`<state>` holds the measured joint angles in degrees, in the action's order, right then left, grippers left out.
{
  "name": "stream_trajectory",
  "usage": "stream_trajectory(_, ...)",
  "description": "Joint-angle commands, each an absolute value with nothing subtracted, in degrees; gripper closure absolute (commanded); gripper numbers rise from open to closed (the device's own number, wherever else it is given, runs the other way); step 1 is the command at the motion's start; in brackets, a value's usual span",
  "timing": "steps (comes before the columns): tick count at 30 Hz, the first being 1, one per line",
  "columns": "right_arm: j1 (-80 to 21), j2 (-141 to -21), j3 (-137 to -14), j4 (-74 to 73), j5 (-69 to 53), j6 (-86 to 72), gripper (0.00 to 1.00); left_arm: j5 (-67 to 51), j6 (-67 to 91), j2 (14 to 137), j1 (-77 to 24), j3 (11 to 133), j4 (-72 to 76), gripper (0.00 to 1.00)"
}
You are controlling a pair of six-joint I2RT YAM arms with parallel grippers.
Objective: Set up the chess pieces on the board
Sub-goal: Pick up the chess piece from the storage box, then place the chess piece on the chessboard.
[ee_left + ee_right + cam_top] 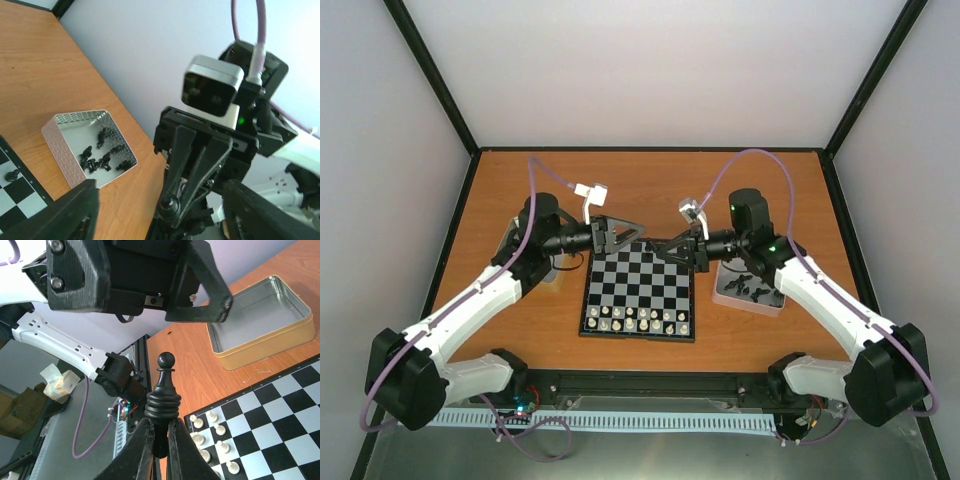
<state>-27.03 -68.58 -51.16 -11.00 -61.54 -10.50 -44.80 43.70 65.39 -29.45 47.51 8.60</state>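
Note:
The chessboard (638, 285) lies mid-table with whitish pieces (638, 320) filling its two near rows. My right gripper (657, 250) hovers over the board's far edge, shut on a black chess piece (162, 395) that stands upright between its fingers (142, 440). The piece also shows end-on in the left wrist view (172, 207). My left gripper (640, 238) faces it from the left, open and empty, its fingers (210, 285) spread wide just beyond the piece. One black pawn (11, 175) stands on the board. More black pieces (102, 155) lie in a pinkish-white basket (57, 145).
The pinkish-white basket (750, 290) sits right of the board under my right arm. An empty gold tin (260, 330) sits left of the board, mostly hidden under my left arm in the top view (552, 278). Black frame rails border the table.

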Motion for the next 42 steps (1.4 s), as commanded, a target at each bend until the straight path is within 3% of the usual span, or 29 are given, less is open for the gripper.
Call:
stream_trajectory(1,-28.11,-70.34,-54.28,-10.63,-60.79,-8.71,0.97,-51.40,44.82,66.13,-29.22,47.83,12.40,0.38)
stream_trajectory(3,-28.44,-71.09,-55.07,-10.83,-60.92,-8.50,0.97,-52.66,45.09,66.58,-29.26,47.66,12.42,0.44)
stream_trajectory(9,-29.48,-72.77,-56.42,-11.75,-61.21,-7.56,0.97,-53.28,46.98,69.65,-29.27,47.83,12.51,0.49)
stream_trajectory(14,-29.62,-73.20,-56.43,-11.87,-60.50,-7.64,0.97,-53.64,48.68,71.10,-29.26,47.48,14.36,0.73)
stream_trajectory(23,-29.62,-74.28,-56.24,-12.05,-58.36,-8.38,0.97,-53.46,48.05,70.46,-29.22,47.20,14.10,0.98)
stream_trajectory(29,-29.62,-74.47,-55.44,-12.90,-55.68,-8.79,0.97,-48.16,42.17,69.02,-29.23,47.21,10.33,0.99)
stream_trajectory(35,-28.88,-73.17,-52.72,-17.57,-41.36,-10.88,0.97,-27.92,29.16,68.48,-30.87,48.11,-1.84,0.99)
stream_trajectory(42,-19.88,-72.34,-48.69,-20.92,-27.17,-21.11,0.97,-15.45,23.87,79.83,-39.91,53.44,-6.45,0.99)
